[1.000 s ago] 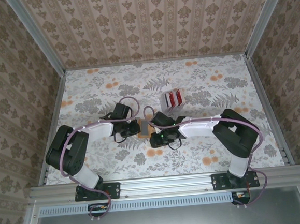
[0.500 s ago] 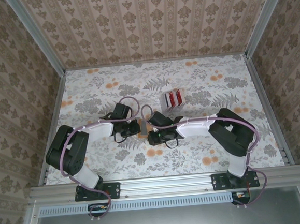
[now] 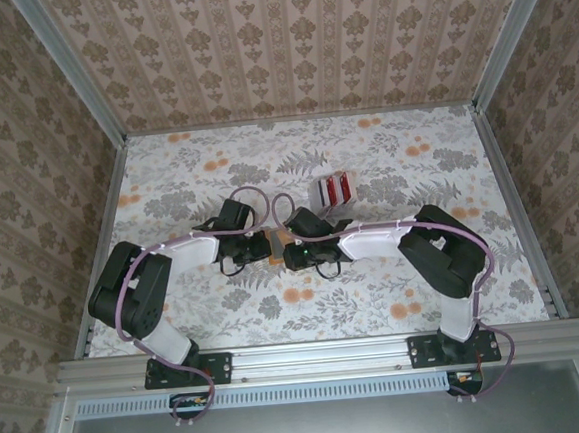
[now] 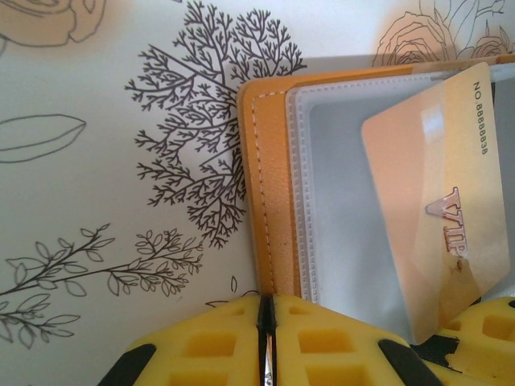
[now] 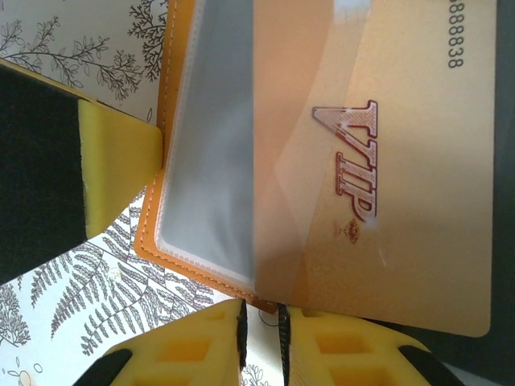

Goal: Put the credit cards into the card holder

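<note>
Right claw (image 5: 261, 338), card (image 5: 394, 177) nearer card holder (image 5: 154, 233)

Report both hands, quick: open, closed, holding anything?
Left hand: closed, beside the card holder.
Right hand: narrow gap, beside the credit card; grip cannot be told.

Desk (image 3: 416, 166): flat top under a pale cover printed with grey ferns and orange blossoms.

Items lying on it:
- Card holder (image 4: 269, 185): orange and stitched, lying open near the middle.
- Credit cards (image 3: 333, 190): red, white and grey, overlapping, farther back and to the right, apart from the holder.
</note>
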Robot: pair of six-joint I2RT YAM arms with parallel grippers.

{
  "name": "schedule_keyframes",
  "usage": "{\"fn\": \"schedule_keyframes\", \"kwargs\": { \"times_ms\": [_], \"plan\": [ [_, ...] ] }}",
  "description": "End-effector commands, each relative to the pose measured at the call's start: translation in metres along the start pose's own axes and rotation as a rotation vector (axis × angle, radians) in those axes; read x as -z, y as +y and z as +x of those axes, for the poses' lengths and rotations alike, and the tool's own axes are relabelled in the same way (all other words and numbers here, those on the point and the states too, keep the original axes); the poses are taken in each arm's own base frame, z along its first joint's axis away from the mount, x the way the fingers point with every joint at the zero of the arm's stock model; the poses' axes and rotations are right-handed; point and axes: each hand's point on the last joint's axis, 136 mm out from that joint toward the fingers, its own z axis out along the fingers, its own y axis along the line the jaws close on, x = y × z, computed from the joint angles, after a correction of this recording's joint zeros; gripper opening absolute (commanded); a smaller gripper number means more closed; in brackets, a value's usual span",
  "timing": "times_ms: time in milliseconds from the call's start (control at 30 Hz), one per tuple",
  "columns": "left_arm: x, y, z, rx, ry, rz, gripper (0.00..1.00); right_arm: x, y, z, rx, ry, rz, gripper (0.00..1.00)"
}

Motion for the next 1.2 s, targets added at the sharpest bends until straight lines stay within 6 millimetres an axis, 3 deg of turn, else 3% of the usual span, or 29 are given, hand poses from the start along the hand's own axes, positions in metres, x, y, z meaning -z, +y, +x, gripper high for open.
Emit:
{"fn": "schedule_keyframes", "kwargs": {
  "times_ms": [0, 167, 300, 567, 733, 833, 933, 1167],
  "plan": [
    [-0.014, 0.022, 0.024, 0.011, 0.093, -0.072, 0.12, 0.006, 0.013, -0.024, 0.003, -0.072, -0.052, 0.21],
    [-0.014, 0.023, 0.025, 0.01, 0.096, -0.072, 0.12, -0.003, 0.019, -0.028, -0.001, -0.071, -0.084, 0.21],
    [-0.014, 0.024, 0.026, 0.012, 0.096, -0.074, 0.12, 0.001, 0.027, -0.036, 0.001, -0.077, -0.109, 0.21],
    [-0.009, 0.025, 0.021, 0.007, 0.091, -0.08, 0.12, 0.04, 0.036, -0.026, 0.0, -0.01, -0.186, 0.22],
    [-0.003, 0.028, 0.02, 0.013, 0.072, -0.084, 0.11, 0.065, 0.026, -0.013, -0.008, 0.034, -0.172, 0.22],
    [0.0, 0.029, 0.02, 0.018, 0.065, -0.084, 0.12, 0.073, 0.013, -0.022, -0.03, -0.005, -0.14, 0.23],
    [0.002, 0.027, 0.016, 0.017, 0.056, -0.079, 0.12, 0.068, -0.006, -0.032, -0.062, -0.015, -0.08, 0.23],
    [0.003, 0.024, 0.009, -0.005, 0.053, -0.087, 0.12, 0.039, -0.021, -0.04, -0.098, 0.045, -0.026, 0.25]
  ]
}}
